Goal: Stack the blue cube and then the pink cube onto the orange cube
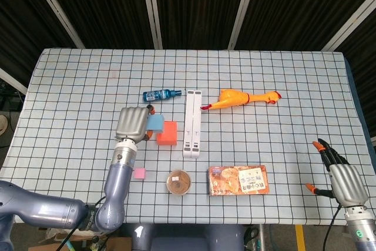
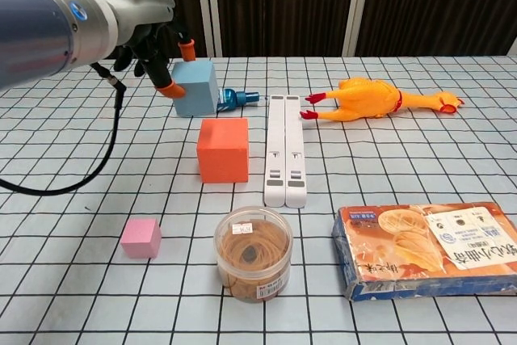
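Blue cube is up off the table, pinched in the left hand, just behind and above the orange cube. From overhead that hand covers most of it. Pink cube sits alone up front. Right hand rests empty, fingers spread, arm cut off at the edge.

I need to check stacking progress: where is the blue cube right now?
The blue cube is held off the table by the left robot hand, left of centre in the chest view, just behind and above the orange cube.
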`<move>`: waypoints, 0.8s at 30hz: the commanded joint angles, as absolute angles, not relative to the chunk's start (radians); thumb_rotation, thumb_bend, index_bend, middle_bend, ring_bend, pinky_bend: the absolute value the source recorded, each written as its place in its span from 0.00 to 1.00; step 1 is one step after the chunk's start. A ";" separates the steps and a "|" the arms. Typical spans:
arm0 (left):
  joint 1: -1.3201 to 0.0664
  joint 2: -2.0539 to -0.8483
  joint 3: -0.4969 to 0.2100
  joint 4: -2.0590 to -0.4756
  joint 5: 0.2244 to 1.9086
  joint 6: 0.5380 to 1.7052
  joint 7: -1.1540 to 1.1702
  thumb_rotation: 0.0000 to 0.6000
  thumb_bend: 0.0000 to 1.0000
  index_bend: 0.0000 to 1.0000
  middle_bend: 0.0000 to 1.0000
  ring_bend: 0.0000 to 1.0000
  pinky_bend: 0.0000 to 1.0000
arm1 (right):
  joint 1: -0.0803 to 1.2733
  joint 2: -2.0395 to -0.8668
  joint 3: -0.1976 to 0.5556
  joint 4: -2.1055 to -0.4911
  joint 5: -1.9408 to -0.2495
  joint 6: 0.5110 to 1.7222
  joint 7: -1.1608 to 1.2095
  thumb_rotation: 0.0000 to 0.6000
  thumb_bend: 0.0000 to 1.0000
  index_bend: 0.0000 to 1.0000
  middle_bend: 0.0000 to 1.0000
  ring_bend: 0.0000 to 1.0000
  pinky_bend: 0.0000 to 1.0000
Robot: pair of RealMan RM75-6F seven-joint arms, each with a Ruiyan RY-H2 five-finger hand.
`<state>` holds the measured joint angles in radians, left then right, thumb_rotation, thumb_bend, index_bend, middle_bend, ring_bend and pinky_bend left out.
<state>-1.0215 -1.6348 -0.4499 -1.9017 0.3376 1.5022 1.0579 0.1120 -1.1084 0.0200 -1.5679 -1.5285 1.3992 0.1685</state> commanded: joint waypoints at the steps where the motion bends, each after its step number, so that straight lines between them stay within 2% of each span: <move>1: -1.042 -1.658 -0.453 -1.876 0.321 1.501 1.064 1.00 0.35 0.36 0.84 0.70 0.75 | 0.112 -1.107 0.020 -1.567 -1.528 1.399 0.172 1.00 0.06 0.09 0.06 0.16 0.29; 14: -1.110 -1.785 -0.468 -1.759 0.256 1.588 1.112 1.00 0.34 0.36 0.84 0.70 0.75 | 0.112 -1.107 0.022 -1.559 -1.525 1.397 0.188 1.00 0.06 0.09 0.06 0.16 0.29; 24: -1.129 -1.823 -0.480 -1.731 0.257 1.585 1.120 1.00 0.34 0.36 0.84 0.70 0.75 | 0.111 -1.106 0.022 -1.557 -1.526 1.400 0.192 1.00 0.06 0.09 0.06 0.16 0.29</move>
